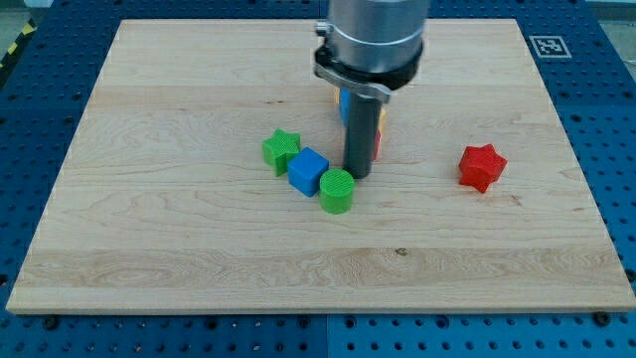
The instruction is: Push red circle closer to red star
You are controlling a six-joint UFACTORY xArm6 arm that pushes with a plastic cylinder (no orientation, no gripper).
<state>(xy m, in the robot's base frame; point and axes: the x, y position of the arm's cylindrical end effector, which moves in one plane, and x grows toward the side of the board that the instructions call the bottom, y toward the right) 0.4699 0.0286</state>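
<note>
My tip (357,175) is a bare rod end with no claw on it, so there is nothing to open or close and it holds nothing; it rests on the wooden board (179,249) near the middle of the view. Just to the tip's lower left, touching it or nearly so, stands the green cylinder (337,190). Pressed against that cylinder's left side is the blue cube (308,170), and against the cube's upper left sits the green star (281,149), so the three make a short slanting row.

Behind the rod, toward the view's top, a cluster of blocks is mostly hidden by the rod and the grey arm housing (371,40). Slivers of red, blue and yellow show on either side of the rod. The red piece (378,145) peeking out on the rod's right may be the red circle, though too little of it shows to be sure of the shape. The red star (482,166) stands alone well off to the view's right, apart from the tip and from the hidden cluster.

The board is pale wood with visible grain and a small dark knot near its lower middle. It lies on a blue perforated table (616,109). A black and white marker (548,46) sits by the board's upper right corner.
</note>
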